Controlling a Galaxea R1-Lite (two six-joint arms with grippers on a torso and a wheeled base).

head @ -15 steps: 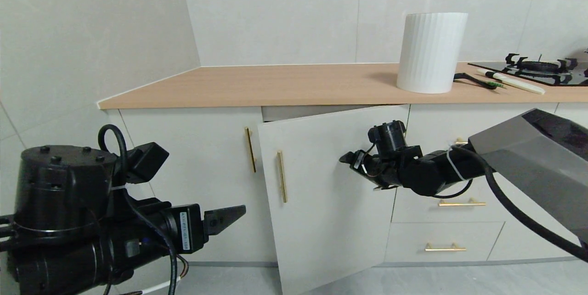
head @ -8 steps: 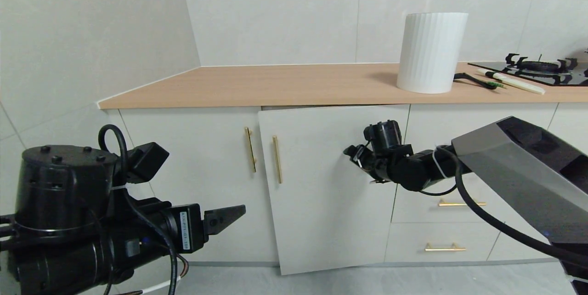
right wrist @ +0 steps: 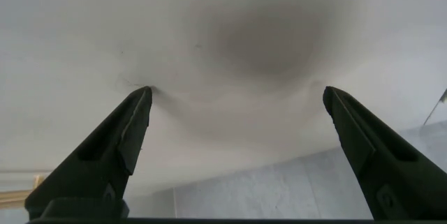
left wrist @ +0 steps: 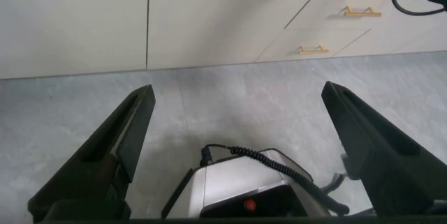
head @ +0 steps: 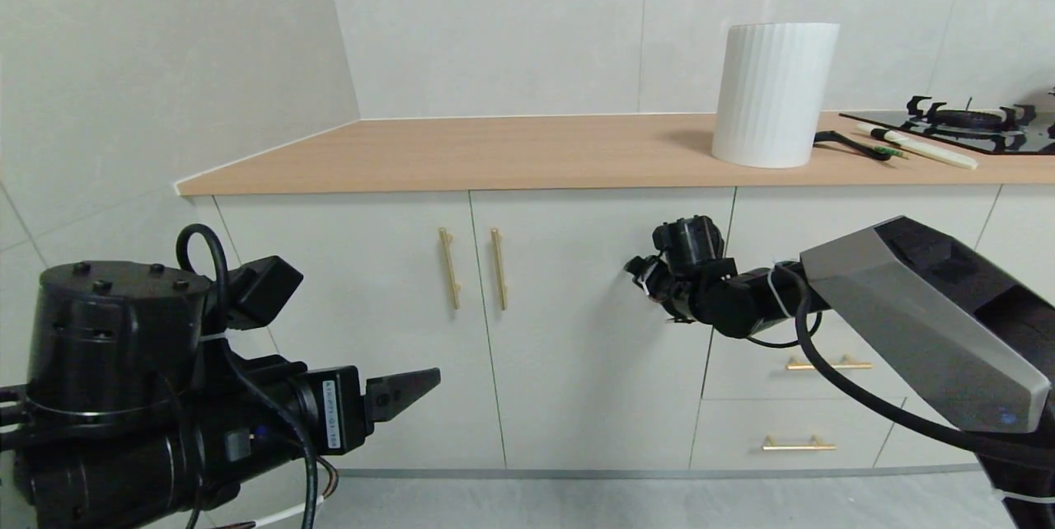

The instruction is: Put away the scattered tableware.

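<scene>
R claw (head: 635, 272) (right wrist: 237, 95): open, fingers spread wide, nothing between them. Fingertips sit right at the face of the cabinet door (head: 593, 331) (right wrist: 230, 49).
L claw (head: 424, 385) (left wrist: 237, 91): open, jaws wide, empty. Held low, well to the left of R claw, above the floor (left wrist: 230, 112).
Cabinet door: shut, flush w/ the neighbouring front.
Door handles (head: 498, 267): two gold vertical bars, side by side, left of R claw and above-right of L claw, i.e. between the two claws.
Countertop (head: 511, 154): wood-tone, above both claws.
White ribbed container (head: 773, 92): upright on countertop, above R claw and slightly to its right.
Black utensil (head: 853, 143): lies flat on countertop, up and right of R claw, just beside the container base. Well apart from both claws.
Pale utensil (head: 923, 150): lies flat just right of black utensil, one end near the hob (head: 964, 121). Exact type can't be told.
Drawer handles (head: 828, 364) (left wrist: 363, 12): gold, horizontal, below-right of R claw.
</scene>
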